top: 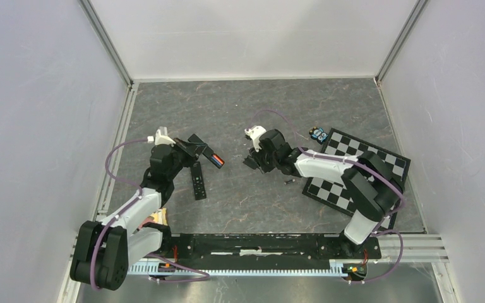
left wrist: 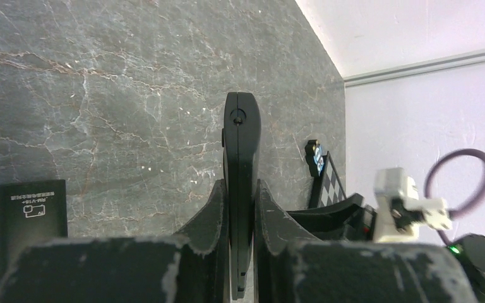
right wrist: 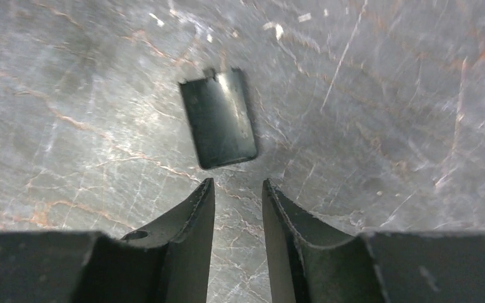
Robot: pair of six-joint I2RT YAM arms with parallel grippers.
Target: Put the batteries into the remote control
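Left gripper point(left wrist: 240, 187) clamps the slim black plastic remote control point(left wrist: 240, 139) edge-on; orange and blue batteries point(top: 218, 160) sit at its end. Right gripper point(right wrist: 238, 192): narrowly parted, empty (flat black cover point(right wrist: 219, 118) lies beyond). Next, likely: grasp that cover.

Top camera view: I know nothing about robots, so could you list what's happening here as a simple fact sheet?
Left gripper: shut on a black remote, held on edge
Held remote's end: orange and blue batteries showing
Right gripper: open, empty, just short of the battery cover, which lies flat on the table
Loose battery: small, dark, on the table beside the checkerboard
Second remote: lying flat on the table
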